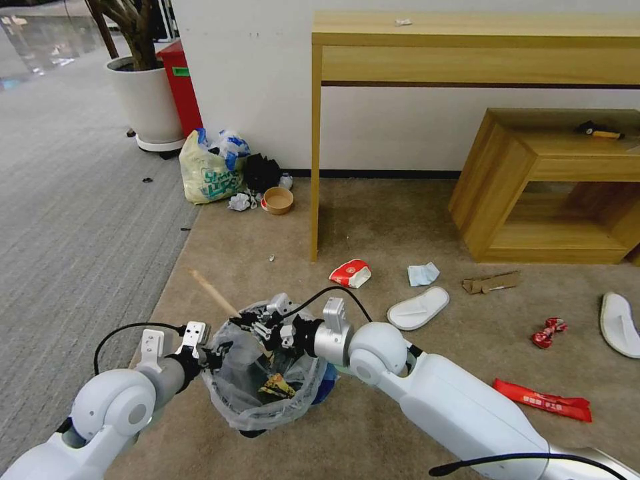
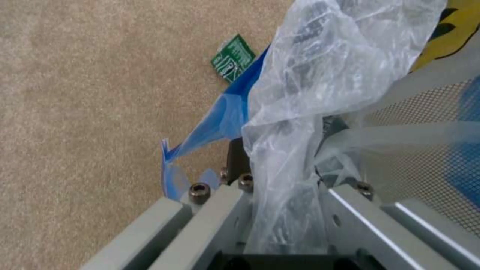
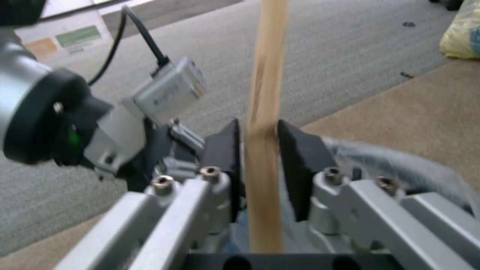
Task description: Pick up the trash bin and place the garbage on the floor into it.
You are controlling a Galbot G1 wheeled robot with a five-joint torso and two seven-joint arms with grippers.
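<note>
I am opening the right gripper around the wooden stick above the trash bin, whose rim the left gripper is pinching; a yellow wrapper is lying inside. My left wrist view is showing a green scrap on the floor below.

Matt pale wooden stick betw. right tool black rubbery pads, brushed-metal links; crinkly glossy clear plastic bag in left tool; short-pile floor.
</note>
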